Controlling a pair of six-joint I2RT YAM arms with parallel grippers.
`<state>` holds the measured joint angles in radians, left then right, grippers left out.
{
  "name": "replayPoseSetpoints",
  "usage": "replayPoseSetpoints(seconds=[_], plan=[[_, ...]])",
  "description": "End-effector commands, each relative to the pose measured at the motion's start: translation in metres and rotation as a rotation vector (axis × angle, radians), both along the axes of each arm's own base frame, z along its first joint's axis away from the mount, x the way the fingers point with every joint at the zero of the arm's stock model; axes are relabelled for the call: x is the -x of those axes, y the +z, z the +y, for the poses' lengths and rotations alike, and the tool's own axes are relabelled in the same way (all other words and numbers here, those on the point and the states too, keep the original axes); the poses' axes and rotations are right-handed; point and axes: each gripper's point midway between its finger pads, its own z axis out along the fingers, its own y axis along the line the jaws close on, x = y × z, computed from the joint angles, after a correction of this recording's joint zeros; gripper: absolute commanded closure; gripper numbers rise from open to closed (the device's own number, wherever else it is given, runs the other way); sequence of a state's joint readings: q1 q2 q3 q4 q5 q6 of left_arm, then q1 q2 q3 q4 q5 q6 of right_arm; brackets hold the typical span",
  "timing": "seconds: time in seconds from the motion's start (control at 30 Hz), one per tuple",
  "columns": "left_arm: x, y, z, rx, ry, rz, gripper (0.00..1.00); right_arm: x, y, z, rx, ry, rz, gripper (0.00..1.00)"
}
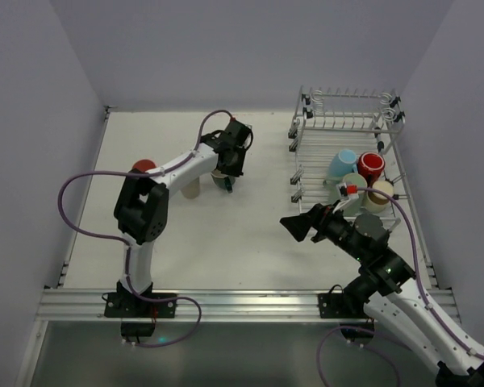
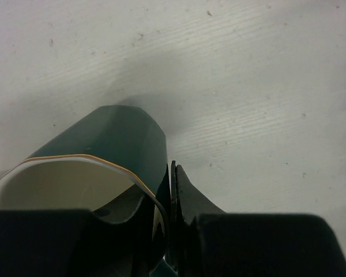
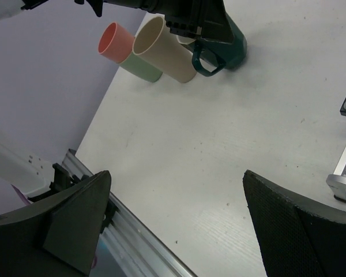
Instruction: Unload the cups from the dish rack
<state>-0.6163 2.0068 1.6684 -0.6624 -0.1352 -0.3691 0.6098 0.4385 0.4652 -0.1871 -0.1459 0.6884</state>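
My left gripper point(image 2: 172, 173) is shut on the wall of a dark teal mug point(image 2: 112, 138), one finger inside its cream interior and one outside. In the top view the left gripper point(image 1: 230, 161) holds this mug point(image 1: 224, 182) at the table's far middle, at or just above the surface. The silver wire dish rack point(image 1: 306, 129) stands at the far right. It holds a light blue cup point(image 1: 343, 164), a red cup point(image 1: 370, 166), a sage green cup point(image 1: 353, 185) and a beige cup point(image 1: 379, 194). My right gripper point(image 1: 298, 226) is open and empty, left of the rack; its jaws stand wide apart in the right wrist view point(image 3: 179, 202).
A beige cup point(image 1: 192, 188) and a pink-mouthed cup point(image 1: 143, 166) stand on the table beside the teal mug; they also show in the right wrist view, beige point(image 3: 161, 49) and pink-mouthed point(image 3: 116, 39). The metal rail point(image 1: 242, 305) runs along the near edge. Walls close the left and right sides.
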Motion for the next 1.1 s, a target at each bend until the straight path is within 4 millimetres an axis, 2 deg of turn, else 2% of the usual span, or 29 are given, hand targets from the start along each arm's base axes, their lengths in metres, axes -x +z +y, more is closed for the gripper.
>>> replayPoseSetpoints(seconds=[0.0, 0.23, 0.27, 0.3, 0.33, 0.37, 0.4, 0.43, 0.5, 0.67, 0.77, 0.8, 0.87, 0.9, 0.97, 1.0, 1.03, 1.07], plan=[[-0.02, 0.02, 0.002, -0.009, -0.019, -0.06, 1.0, -0.002, -0.002, -0.004, 0.03, -0.016, -0.02, 0.01], [-0.015, -0.001, 0.002, -0.003, -0.032, -0.003, 1.0, -0.004, 0.004, -0.005, 0.037, -0.022, -0.03, 0.01], [-0.014, -0.002, 0.003, -0.007, -0.03, 0.004, 0.97, -0.005, 0.007, -0.006, 0.039, -0.029, -0.035, 0.01], [-0.014, -0.003, 0.004, -0.011, -0.025, 0.008, 0.92, -0.006, 0.008, -0.006, 0.045, -0.033, -0.033, 0.01], [-0.015, 0.0, 0.004, -0.011, -0.024, 0.001, 0.8, -0.007, 0.009, -0.008, 0.059, -0.038, -0.036, 0.01], [-0.015, 0.003, 0.004, -0.009, -0.022, -0.004, 0.72, -0.007, 0.017, -0.009, 0.061, -0.04, -0.046, 0.01], [-0.015, 0.007, 0.005, -0.007, -0.022, -0.013, 0.65, -0.007, 0.014, -0.012, 0.085, -0.051, -0.03, 0.01], [-0.017, 0.017, 0.005, 0.002, -0.018, -0.033, 0.54, -0.009, 0.013, -0.013, 0.104, -0.059, -0.021, 0.01], [-0.021, 0.035, 0.004, 0.019, -0.016, -0.072, 0.42, -0.012, 0.018, -0.019, 0.143, -0.083, -0.03, 0.01], [-0.024, 0.065, 0.002, 0.049, -0.03, -0.119, 0.29, -0.016, 0.032, -0.032, 0.179, -0.149, -0.032, 0.01], [-0.025, 0.091, -0.004, 0.092, -0.045, -0.16, 0.22, -0.019, 0.039, -0.045, 0.213, -0.212, -0.033, 0.01], [-0.027, 0.111, -0.006, 0.12, -0.051, -0.198, 0.21, -0.022, 0.04, -0.05, 0.225, -0.239, -0.035, 0.01], [-0.026, 0.136, -0.011, 0.162, -0.079, -0.236, 0.2, -0.03, 0.043, -0.065, 0.269, -0.323, -0.044, 0.01], [-0.024, 0.166, -0.014, 0.209, -0.094, -0.291, 0.19, -0.034, 0.043, -0.071, 0.287, -0.354, -0.046, 0.01], [-0.015, 0.205, -0.029, 0.317, -0.166, -0.356, 0.18, -0.044, 0.041, -0.083, 0.336, -0.431, -0.044, 0.01], [-0.003, 0.234, -0.03, 0.367, -0.195, -0.407, 0.18, -0.049, 0.041, -0.09, 0.361, -0.461, -0.044, 0.01], [0.008, 0.247, -0.036, 0.417, -0.241, -0.417, 0.18, -0.053, 0.04, -0.096, 0.384, -0.494, -0.041, 0.01], [0.023, 0.28, -0.033, 0.473, -0.268, -0.481, 0.18, -0.06, 0.035, -0.104, 0.414, -0.529, -0.023, 0.01]])
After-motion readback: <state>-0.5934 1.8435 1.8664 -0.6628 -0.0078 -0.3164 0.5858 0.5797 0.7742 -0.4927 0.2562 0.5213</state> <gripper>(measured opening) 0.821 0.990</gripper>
